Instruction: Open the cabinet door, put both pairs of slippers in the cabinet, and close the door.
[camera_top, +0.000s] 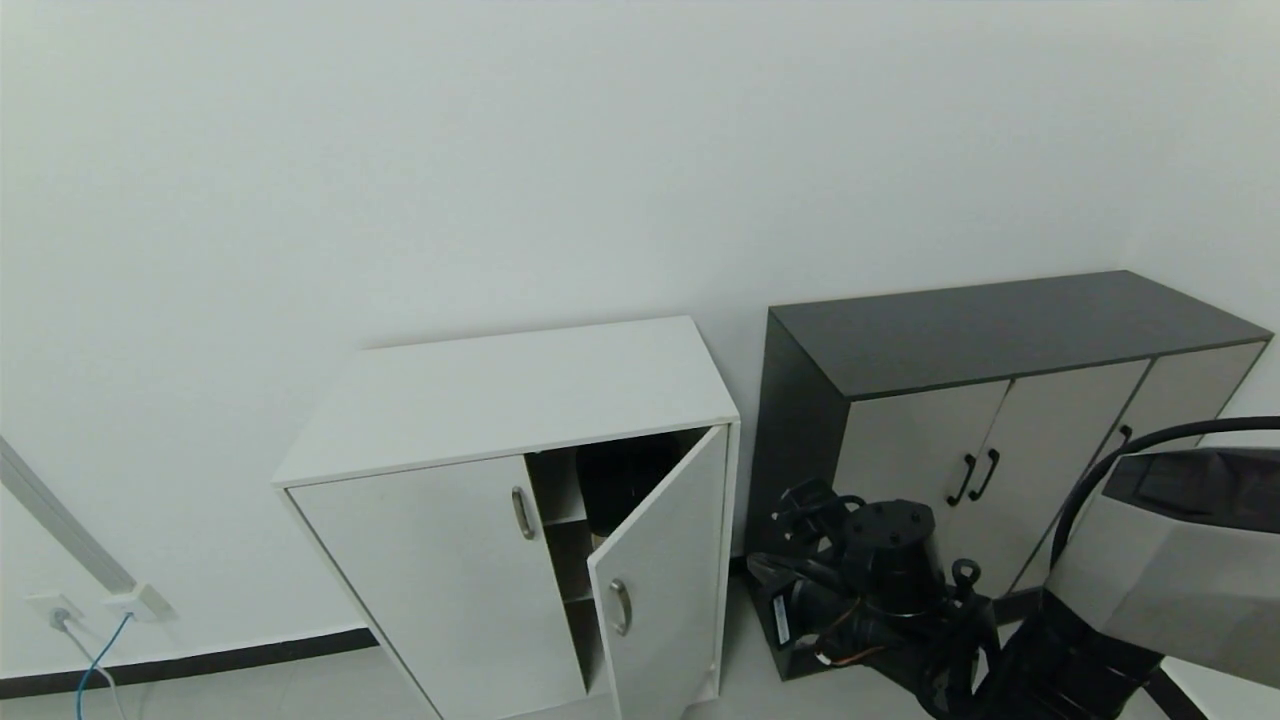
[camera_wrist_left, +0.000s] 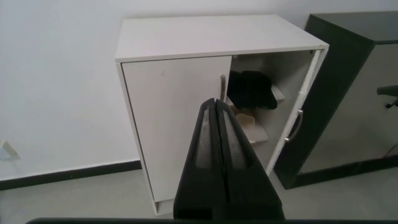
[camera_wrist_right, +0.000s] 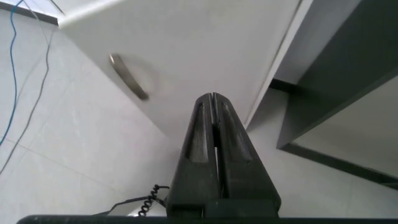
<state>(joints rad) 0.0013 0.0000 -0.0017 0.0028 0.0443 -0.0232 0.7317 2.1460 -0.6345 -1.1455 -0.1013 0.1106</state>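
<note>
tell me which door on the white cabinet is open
The right door, the one nearest the black cabinet: it stands swung out, showing the shelves behind it, while the left door sits flush and shut.

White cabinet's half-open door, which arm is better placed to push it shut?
Right, probably. The right gripper sits close to the outer face of the ajar white door, beside its metal handle; the left gripper is farther off.

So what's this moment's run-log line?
white cabinet: right door ajar | black slippers upper shelf | beige slippers below | left fingers shut | right fingers shut
</note>
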